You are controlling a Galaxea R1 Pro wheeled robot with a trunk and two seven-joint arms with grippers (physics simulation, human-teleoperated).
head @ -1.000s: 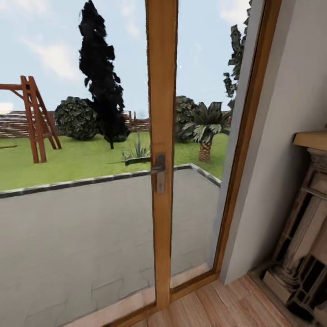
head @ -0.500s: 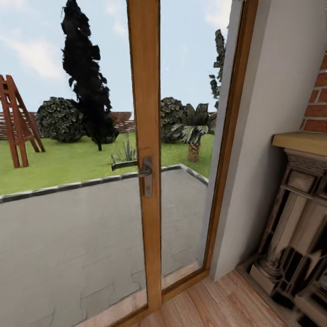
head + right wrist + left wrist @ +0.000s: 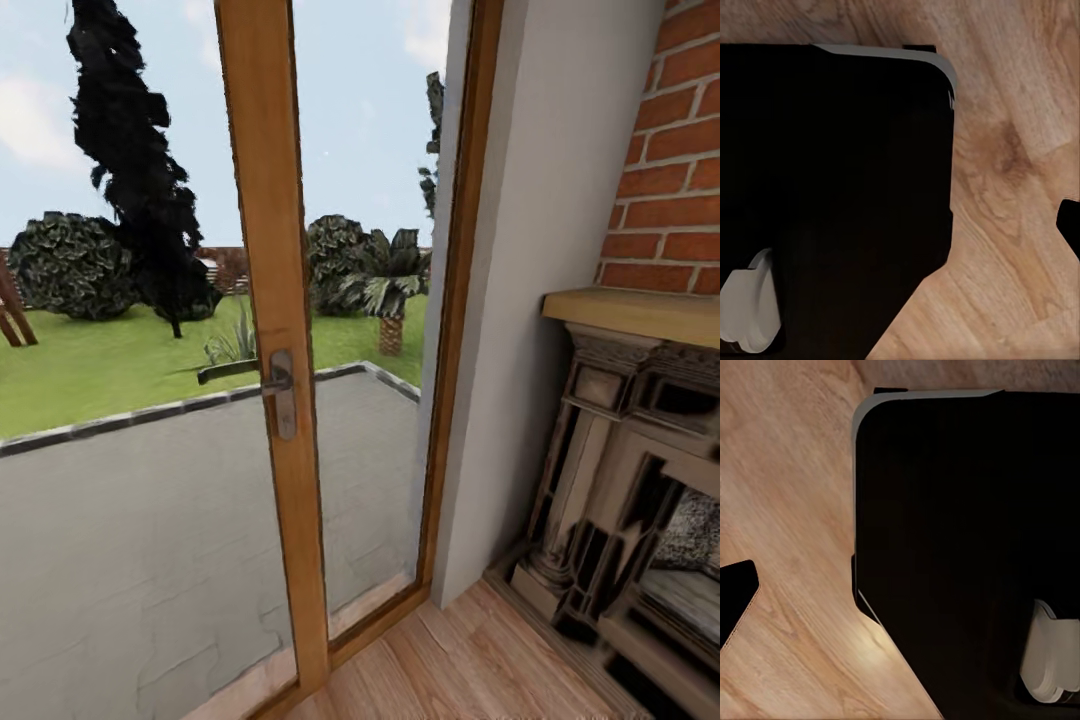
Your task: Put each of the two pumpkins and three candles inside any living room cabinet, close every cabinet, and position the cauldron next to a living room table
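We face a glazed door (image 3: 270,400) with a metal handle (image 3: 281,392), garden beyond. To the right stand a grey wall (image 3: 540,250), red brick (image 3: 670,170) and a carved fireplace (image 3: 620,470) on the wooden floor (image 3: 450,670). None of the task's things are before us here — where the pumpkins, candles, cabinet, cauldron and table stand we cannot say from these views. We judge that we are in transit.

Both wrist views look down on the robot's dark base (image 3: 960,532) over floorboards; a dark fingertip shows at the outer edge of each, so both claws are apart.

Going by the task's wording alone, we expect the pumpkins to be stiff and rounded — best gripped across the belly, not the stem. Candles should be taken round the sides, the heavier cauldron by its rim.
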